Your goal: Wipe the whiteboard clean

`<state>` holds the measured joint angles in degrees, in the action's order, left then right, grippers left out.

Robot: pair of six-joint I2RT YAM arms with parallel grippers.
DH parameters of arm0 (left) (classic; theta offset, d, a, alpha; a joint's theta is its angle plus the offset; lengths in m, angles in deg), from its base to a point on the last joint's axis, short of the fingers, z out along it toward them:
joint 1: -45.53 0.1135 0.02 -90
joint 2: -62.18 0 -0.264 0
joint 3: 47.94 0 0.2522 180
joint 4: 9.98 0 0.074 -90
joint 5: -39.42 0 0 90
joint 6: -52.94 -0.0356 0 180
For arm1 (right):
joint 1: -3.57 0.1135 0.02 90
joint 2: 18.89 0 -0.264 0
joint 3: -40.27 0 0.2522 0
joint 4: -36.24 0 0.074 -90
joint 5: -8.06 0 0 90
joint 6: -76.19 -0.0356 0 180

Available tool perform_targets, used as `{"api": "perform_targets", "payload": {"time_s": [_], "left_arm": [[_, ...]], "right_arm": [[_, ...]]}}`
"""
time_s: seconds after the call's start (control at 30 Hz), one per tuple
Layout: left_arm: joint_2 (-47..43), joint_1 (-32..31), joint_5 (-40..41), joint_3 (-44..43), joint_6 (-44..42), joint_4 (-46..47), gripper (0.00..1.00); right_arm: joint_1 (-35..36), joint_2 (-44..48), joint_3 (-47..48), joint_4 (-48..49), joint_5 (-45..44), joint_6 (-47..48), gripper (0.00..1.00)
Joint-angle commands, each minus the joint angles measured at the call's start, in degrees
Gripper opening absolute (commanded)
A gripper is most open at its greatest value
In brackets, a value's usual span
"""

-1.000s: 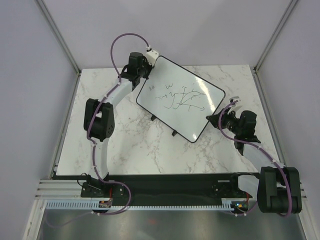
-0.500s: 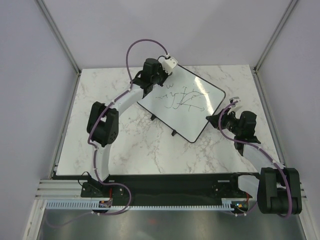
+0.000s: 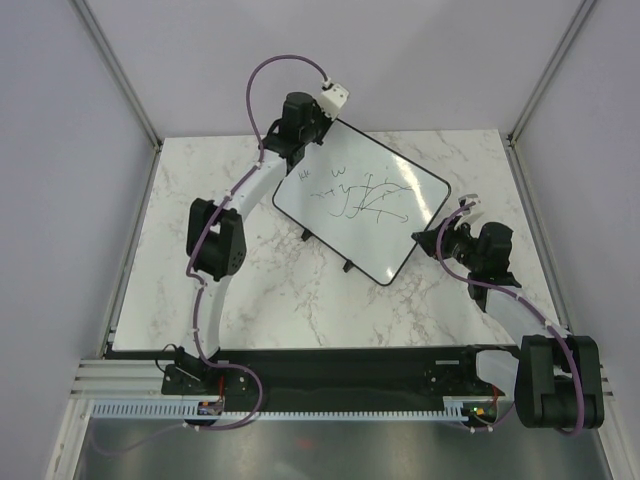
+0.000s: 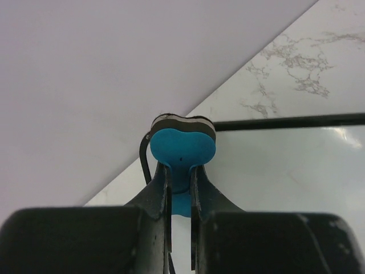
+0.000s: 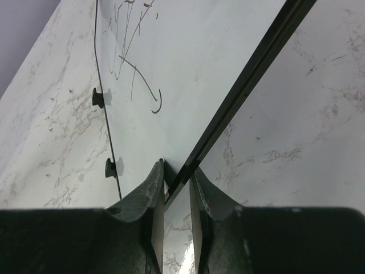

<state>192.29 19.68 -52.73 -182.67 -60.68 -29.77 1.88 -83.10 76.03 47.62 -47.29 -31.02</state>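
— How is the left gripper (image 4: 180, 169) found?

— Its jaws are closed on a blue eraser (image 4: 182, 145), which is pinched at the narrow waist. The rounded head is left sticking out beyond the fingertips.

— And the whiteboard (image 3: 362, 205)?

— It is set slantwise on the marble table (image 3: 250, 280) between the two grippers. From the left wrist, its glossy face is seen just ahead and to the right of the jaws, with the black frame (image 4: 285, 122) running off from the eraser's head. Whether the eraser is pressed on the surface or only held at the corner cannot be told.

— Is the right gripper (image 5: 177, 169) engaged?

— Yes. Its jaws are clamped on the frame at the board's near-right edge. The white face is seen to the left of the jaws and bare marble to the right. Two small black feet (image 5: 98, 97) are seen further left, along the board's other edge.

— How much is judged done?

— Only the preparation: the eraser is gripped and the board is steadied. The dark scribbles (image 3: 360, 195) are spread across the middle of the board, and a small mark lies nearer the left jaws. No wiped streak can be made out.

— What is left?

— Nearly all the erasing, it is judged. The eraser has to be drawn away from the corner and across every line, while the frame is kept held.
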Motion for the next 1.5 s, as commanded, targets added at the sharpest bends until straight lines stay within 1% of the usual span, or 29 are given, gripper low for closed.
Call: {"api": "perform_targets", "payload": {"time_s": [0.0, 0.03, 0.1, 0.13, 0.23, 0.37, 0.5, 0.6, 0.63, 0.7, 0.73, 0.83, 0.9, 1.1, 1.2, 1.23, 1.3, 1.33, 1.4, 1.43, 1.47], "left_arm": [[-0.3, -0.2, 0.5, 3.1, 0.6, -1.4, 0.02], [-0.8, -0.2, 0.4, 6.8, 0.2, -0.8, 0.02], [-3.1, -0.1, 0.1, 11.3, -0.9, 0.6, 0.02], [-4.2, -0.1, -0.7, 16.2, -1.4, 2.3, 0.02], [-7.3, -0.1, -1.4, 24.3, -2.8, 4.3, 0.02], [-8.2, 0.4, -1.5, 28.5, -4.1, 5.2, 0.02], [-7.4, 1.3, -1.2, 26.2, -3.5, 5.3, 0.02], [-6.1, 1.9, -0.4, 20.0, -2.1, 3.5, 0.02], [-4.9, 1.9, 0.0, 15.5, -1.9, 2.7, 0.02], [-3.5, 2.0, -0.1, 11.0, -0.6, 0.9, 0.02], [-3.0, 2.0, -0.9, 7.0, -0.4, -0.6, 0.02], [-1.6, 1.9, -1.8, 3.0, 0.8, -2.1, 0.02], [-1.7, 1.9, -2.3, 3.1, 1.5, -2.2, 0.02], [-3.2, 1.8, -4.2, 9.9, 0.4, -1.6, 0.02], [-6.1, 1.3, -5.7, 18.4, -1.3, 0.6, 0.02], [-8.6, 1.3, -6.6, 23.5, -1.8, 1.4, 0.02], [-11.1, 1.2, -7.3, 28.6, -3.2, 2.9, 0.02], [-12.9, 1.2, -7.3, 33.1, -3.8, 3.4, 0.02], [-14.3, 1.3, -6.9, 37.4, -5.6, 5.0, 0.02], [-14.7, 1.2, -6.5, 40.9, -6.3, 5.3, 0.02], [-15.1, 1.2, -6.4, 42.2, -7.0, 5.6, 0.02]], "right_arm": [[-0.1, 0.7, -0.4, 1.0, -3.1, 4.6, 0.00], [-0.1, 0.8, -0.3, 1.0, -3.0, 4.7, 0.00], [-0.1, 0.7, -0.1, 0.9, -2.9, 4.7, 0.00], [-0.1, 0.7, -0.2, 0.9, -2.9, 4.6, 0.00], [0.0, 0.7, 0.0, 1.0, -2.9, 4.7, 0.00], [0.0, 0.7, -0.1, 0.9, -2.7, 4.6, 0.00], [0.1, 0.7, 0.0, 0.8, -2.7, 4.6, 0.00], [0.0, 0.5, 0.1, 0.9, -2.8, 4.7, 0.00], [0.1, 0.4, 0.1, 0.7, -2.8, 4.8, 0.00], [0.2, 0.4, 0.1, 0.7, -2.9, 4.8, 0.00], [0.1, 0.4, 0.1, 0.7, -3.0, 4.8, 0.00], [0.2, 0.3, 0.1, 0.6, -3.2, 5.0, 0.00], [0.1, 0.2, 0.1, 0.7, -3.3, 5.1, 0.00], [0.1, -0.6, 0.1, 1.4, -3.4, 5.3, 0.00], [0.2, -0.4, 0.0, 1.1, -3.6, 5.3, 0.00], [0.1, -0.2, -0.1, 1.2, -3.8, 5.4, 0.00], [0.1, 0.1, -0.2, 1.1, -4.1, 5.4, 0.00], [0.2, 0.1, -0.2, 1.1, -4.1, 5.5, 0.00], [0.1, 0.3, -0.2, 1.2, -4.0, 5.3, 0.00], [0.2, 0.4, -0.3, 1.1, -3.9, 5.3, 0.00], [0.1, 0.4, -0.3, 1.3, -4.0, 5.3, 0.00]]}}
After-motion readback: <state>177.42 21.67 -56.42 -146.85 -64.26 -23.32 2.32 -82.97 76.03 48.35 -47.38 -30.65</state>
